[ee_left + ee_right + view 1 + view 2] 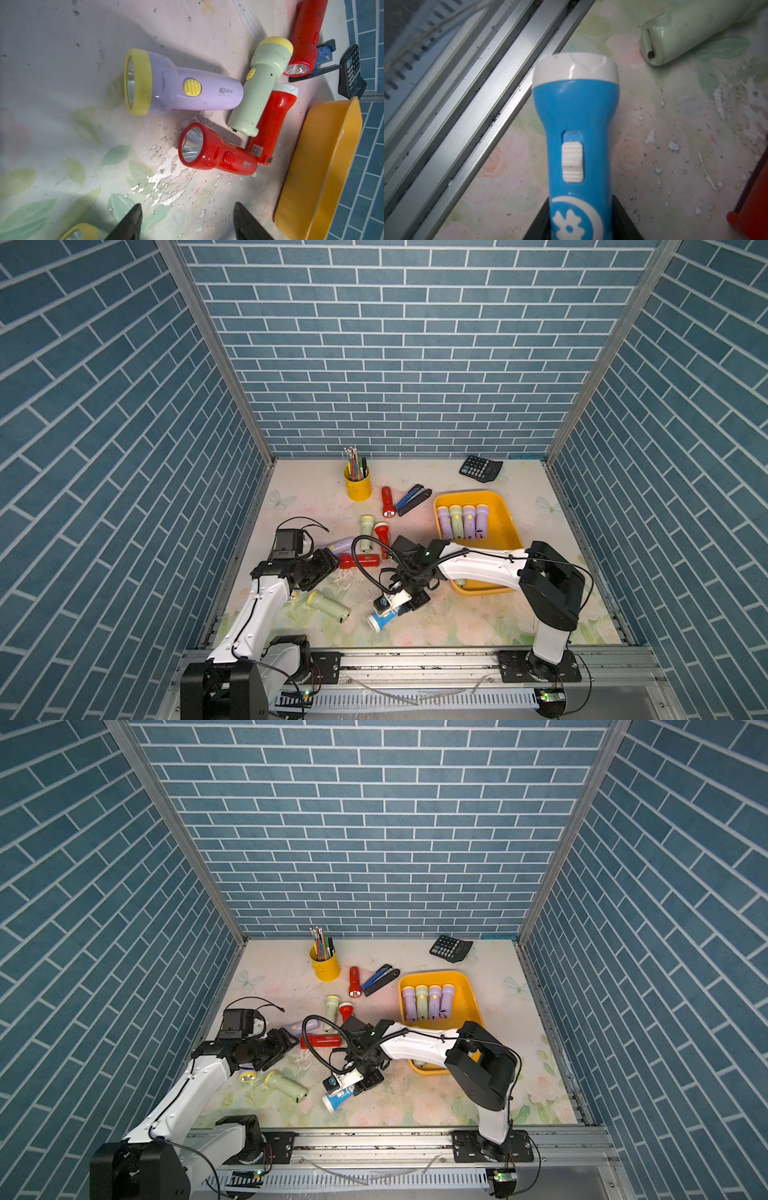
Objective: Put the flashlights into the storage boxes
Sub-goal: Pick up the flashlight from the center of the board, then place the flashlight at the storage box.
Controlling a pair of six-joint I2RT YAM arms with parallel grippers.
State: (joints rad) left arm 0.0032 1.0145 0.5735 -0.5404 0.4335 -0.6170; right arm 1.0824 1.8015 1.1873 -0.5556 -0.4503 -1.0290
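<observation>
The left arm (257,601) reaches in over the desk (478,626). The wrist view shows the left jaws spread with nothing between them, hanging above bare desk short of the loose cluster. Under that arm a yellow-rimmed flashlight head (248,1076) peeks out. Near it, the front pale green flashlight (328,605) lies on its side.

Further back, the lilac flashlight (187,91) lies with its tail end touching the second pale green flashlight (261,87). That one rests against the white-capped red flashlight (272,124). The logo-marked red flashlight (218,153) lies across the near ends, its tail touching the white-capped one.

Behind the cluster stands the yellow pen cup (358,485). To its right, the rear red flashlight (387,502) lies just beside the blue-and-black stapler (411,499).

At the middle front, the right jaws are pinching the handle of the blue flashlight (384,618), whose white-rimmed head points toward the front rail. I cannot tell whether that head rests on the desk.

On the right sits the yellow tray (500,526). At its far end four flashlights lie side by side, heads toward the back wall: lilac (444,522), pale green (456,522), lilac (469,522), lilac (482,520). The right arm (478,568) crosses the tray's near end. A pale piece (459,582) shows below it, too hidden to name.

The black calculator (481,467) lies near the back right corner.
</observation>
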